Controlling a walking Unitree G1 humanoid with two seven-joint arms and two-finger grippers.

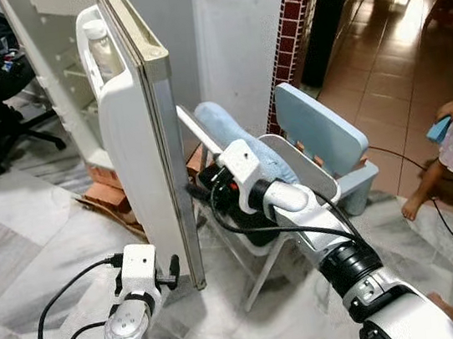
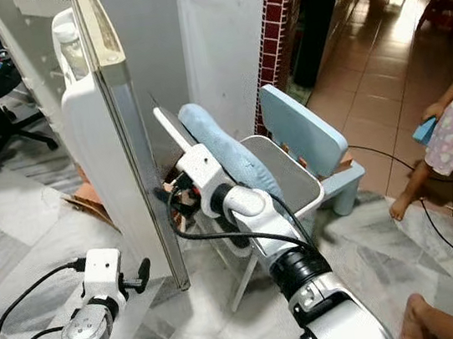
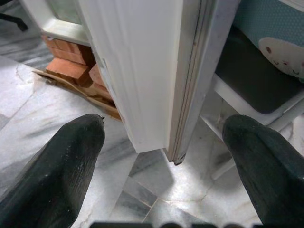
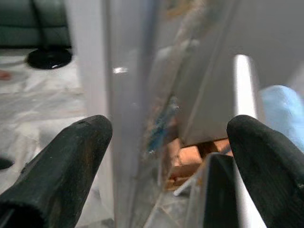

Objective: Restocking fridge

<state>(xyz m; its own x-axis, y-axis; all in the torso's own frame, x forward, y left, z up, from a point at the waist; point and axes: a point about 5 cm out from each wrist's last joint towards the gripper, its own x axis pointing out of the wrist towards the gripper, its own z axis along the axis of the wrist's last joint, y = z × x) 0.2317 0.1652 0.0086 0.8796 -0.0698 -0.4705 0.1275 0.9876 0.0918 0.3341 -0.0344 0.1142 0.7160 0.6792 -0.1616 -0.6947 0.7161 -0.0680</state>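
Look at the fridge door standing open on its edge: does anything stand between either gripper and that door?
Nothing visible does. The left gripper is open with the bottom corner of the fridge door right ahead between its fingers. The right gripper is open too, facing the door's outer edge; the folding chair is beside that arm, not in between.

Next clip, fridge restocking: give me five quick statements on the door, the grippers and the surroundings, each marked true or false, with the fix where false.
1. The fridge door stands open. True.
2. The left gripper is shut on the door's bottom edge. False: its fingers are spread wide, apart from the door's lower corner.
3. A white bottle sits in the door's upper shelf. True.
4. The right gripper holds a carton. False: it is open and empty, by the door's outer side.
5. The fridge rests on bricks. True.
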